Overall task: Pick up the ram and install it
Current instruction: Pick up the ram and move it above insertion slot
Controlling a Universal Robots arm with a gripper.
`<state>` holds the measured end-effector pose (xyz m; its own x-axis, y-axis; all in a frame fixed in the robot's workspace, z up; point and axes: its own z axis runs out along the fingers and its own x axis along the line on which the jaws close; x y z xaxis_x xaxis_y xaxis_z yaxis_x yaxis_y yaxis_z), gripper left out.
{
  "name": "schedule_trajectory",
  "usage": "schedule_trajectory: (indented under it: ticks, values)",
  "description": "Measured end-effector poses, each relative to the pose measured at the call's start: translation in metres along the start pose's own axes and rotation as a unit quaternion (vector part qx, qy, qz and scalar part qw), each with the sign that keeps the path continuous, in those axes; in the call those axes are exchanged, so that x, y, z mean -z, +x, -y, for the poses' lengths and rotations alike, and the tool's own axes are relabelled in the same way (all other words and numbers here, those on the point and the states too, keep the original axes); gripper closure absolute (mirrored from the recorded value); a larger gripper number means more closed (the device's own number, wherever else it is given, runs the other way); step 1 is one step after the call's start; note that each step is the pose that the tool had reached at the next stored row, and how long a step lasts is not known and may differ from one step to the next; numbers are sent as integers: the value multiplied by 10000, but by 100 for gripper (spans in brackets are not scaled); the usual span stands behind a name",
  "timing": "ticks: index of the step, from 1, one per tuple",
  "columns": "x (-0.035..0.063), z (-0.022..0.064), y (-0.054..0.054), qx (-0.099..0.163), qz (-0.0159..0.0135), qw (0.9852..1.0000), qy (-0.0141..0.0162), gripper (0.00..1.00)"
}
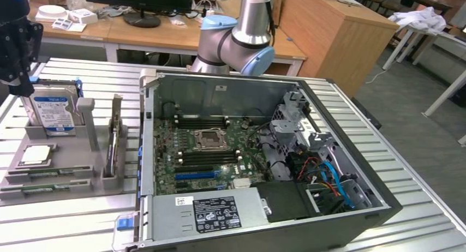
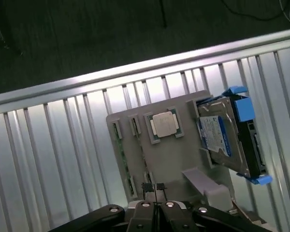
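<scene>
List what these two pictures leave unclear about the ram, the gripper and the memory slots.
the ram: exterior view, sunk in the grey tray, its chips too small to tell.
the gripper: exterior view, dark, partly cut off by the picture's edge.
the memory slots: exterior view, too small to tell whether any is filled.

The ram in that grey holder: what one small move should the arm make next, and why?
Probably open the tool. It hangs above the grey holder with its fingers shut and nothing between them, while the ram lies untouched in its slot. Shut fingers could not straddle the thin stick, so opening before descending seems sensible.
</scene>
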<state>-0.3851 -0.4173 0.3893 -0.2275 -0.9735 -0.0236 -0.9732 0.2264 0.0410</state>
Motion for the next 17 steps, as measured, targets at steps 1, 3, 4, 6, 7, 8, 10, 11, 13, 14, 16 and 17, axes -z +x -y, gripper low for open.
schedule_trajectory:
  ticks: [1,3,4,6,7,8,10,11,13,14,16,17]
  values:
    - [-1,0,0,90,-3,10000,-2,89]
    - [-1,0,0,277,-11,9996,-7,89]
    - [-1,0,0,367,-15,9993,-9,89]
    - [-2,0,0,546,-22,9985,-13,89]
    - [-2,0,0,636,-26,9980,-15,89]
    - [-2,0,0,726,-30,9974,-17,89]
    - [-2,0,0,911,-37,9958,-22,89]
    - [-3,0,0,1000,-41,9950,-24,89]
    - [-4,0,0,1176,-48,9930,-28,89]
    - [-4,0,0,1257,-52,9921,-30,89]
    - [-3,0,0,1327,-55,9911,-32,89]
    - [-3,0,0,1328,-55,9911,-32,89]
